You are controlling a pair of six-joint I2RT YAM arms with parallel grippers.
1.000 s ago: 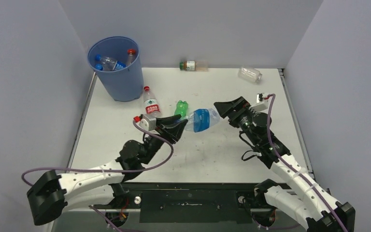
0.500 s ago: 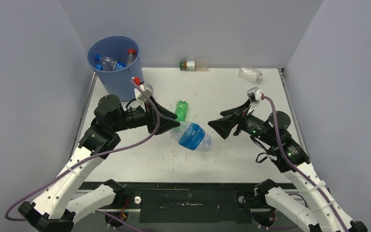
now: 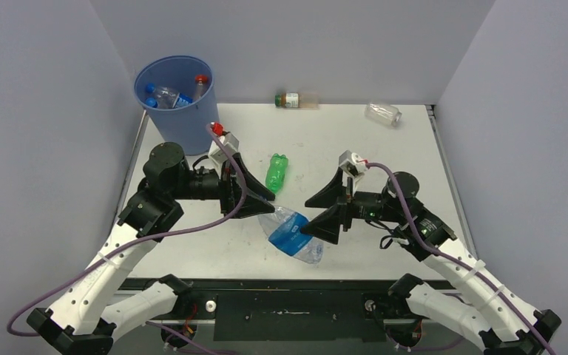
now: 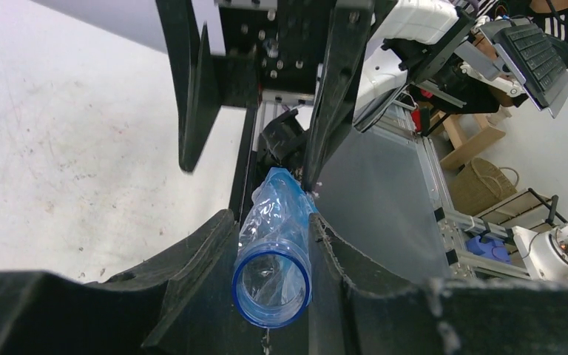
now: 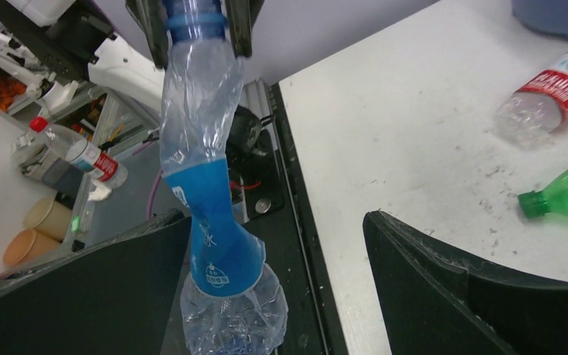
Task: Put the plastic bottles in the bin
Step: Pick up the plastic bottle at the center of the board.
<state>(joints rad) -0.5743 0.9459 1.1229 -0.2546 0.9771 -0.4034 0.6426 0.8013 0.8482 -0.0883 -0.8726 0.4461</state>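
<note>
Left gripper (image 3: 259,207): clenched on the neck of a crushed blue-labelled bottle (image 3: 290,235), which hangs slanted over the table (image 3: 384,163) near its front edge.
Right gripper (image 3: 307,217): spread wide on either side of that bottle's body, not gripping.
Just changed: a second ago the bottle was beside the green bottle (image 3: 275,171); it has since moved nearer the front, and the right gripper followed.
Meaning: probably a re-grip; the bin (image 3: 188,129) is well apart.
</note>
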